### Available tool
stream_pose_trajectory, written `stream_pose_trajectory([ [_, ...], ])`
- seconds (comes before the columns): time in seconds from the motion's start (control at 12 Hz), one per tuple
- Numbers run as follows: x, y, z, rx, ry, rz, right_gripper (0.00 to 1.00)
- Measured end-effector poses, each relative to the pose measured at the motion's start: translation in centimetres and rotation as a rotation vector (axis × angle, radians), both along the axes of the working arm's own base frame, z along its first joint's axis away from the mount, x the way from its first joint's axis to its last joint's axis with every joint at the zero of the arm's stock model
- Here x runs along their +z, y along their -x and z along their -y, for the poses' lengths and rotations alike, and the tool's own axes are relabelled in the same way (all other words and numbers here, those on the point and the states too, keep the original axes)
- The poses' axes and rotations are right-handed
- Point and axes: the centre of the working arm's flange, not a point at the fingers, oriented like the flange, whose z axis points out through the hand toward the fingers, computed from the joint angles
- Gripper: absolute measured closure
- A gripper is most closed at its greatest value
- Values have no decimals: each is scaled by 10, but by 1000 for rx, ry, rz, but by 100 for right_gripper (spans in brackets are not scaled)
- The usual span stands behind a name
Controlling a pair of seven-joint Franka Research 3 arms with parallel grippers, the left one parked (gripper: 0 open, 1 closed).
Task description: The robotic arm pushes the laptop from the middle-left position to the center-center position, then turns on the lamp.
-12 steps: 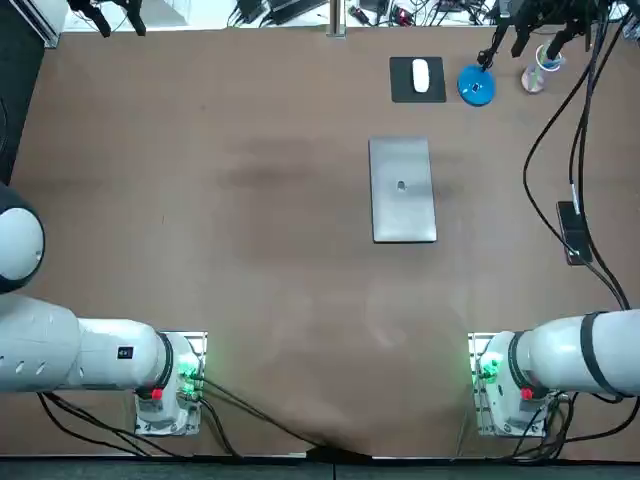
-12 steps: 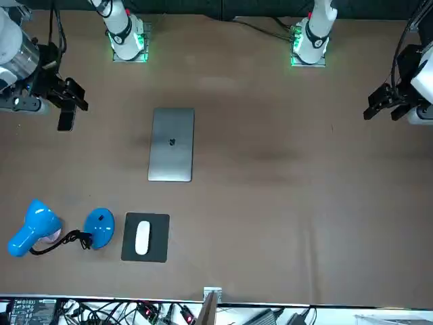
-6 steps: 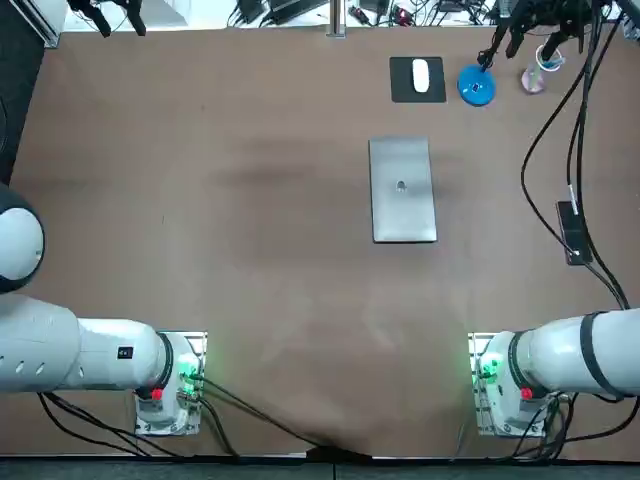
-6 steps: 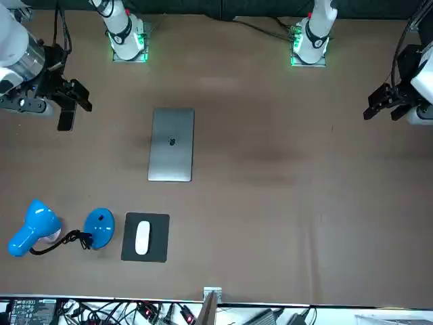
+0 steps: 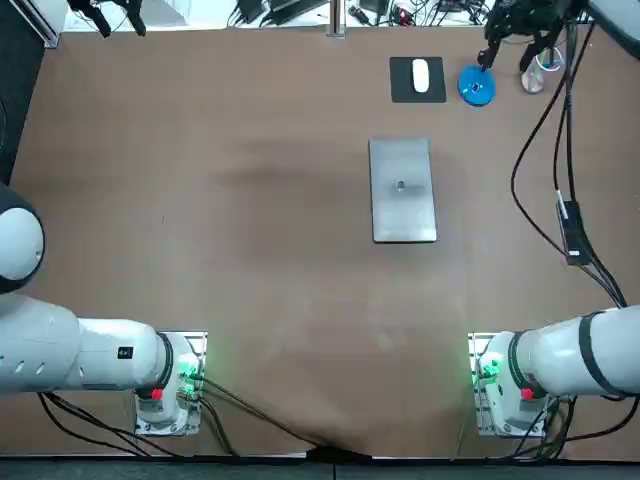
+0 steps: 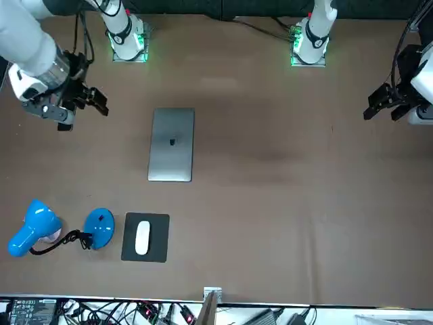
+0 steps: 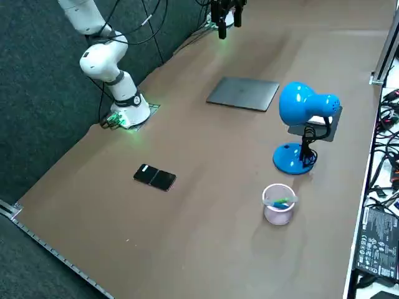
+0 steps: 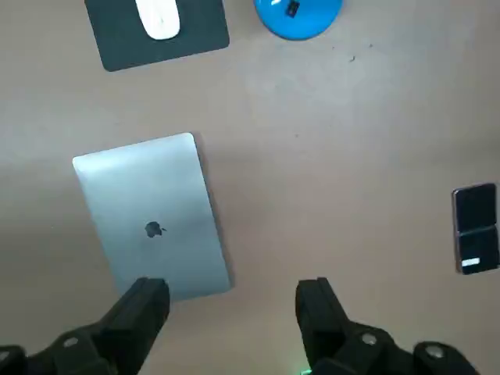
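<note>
Blue lamp point(image 5: 476, 87) part-hidden behind high hand point(image 5: 507, 55)

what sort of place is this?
Probably a robotics lab: arm bases mounted on the table, cable clutter along its edge, staged laptop and lamp. Right gripper open, high above the table.

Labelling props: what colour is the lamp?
The lamp is blue, clearest in right side view; right gripper hovers open above the table.

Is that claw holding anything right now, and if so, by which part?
Nothing is held. The right gripper hangs open in the air above the table, fingers apart with nothing between them, not touching the closed laptop.
</note>
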Motion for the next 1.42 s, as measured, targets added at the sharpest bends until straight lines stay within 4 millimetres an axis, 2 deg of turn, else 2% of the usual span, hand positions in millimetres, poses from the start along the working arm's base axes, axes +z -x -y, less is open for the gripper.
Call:
stream_pose_trajectory([
  [0.42,-26,-4,-56,-160,-21,-17,0],
  [0.67,-52,2,-117,-299,-7,-23,0],
  [0.92,-88,15,-188,-449,11,-17,0],
  [1.08,-114,22,-225,-567,17,-9,0],
  [1.42,-169,28,-273,-849,29,2,1],
])
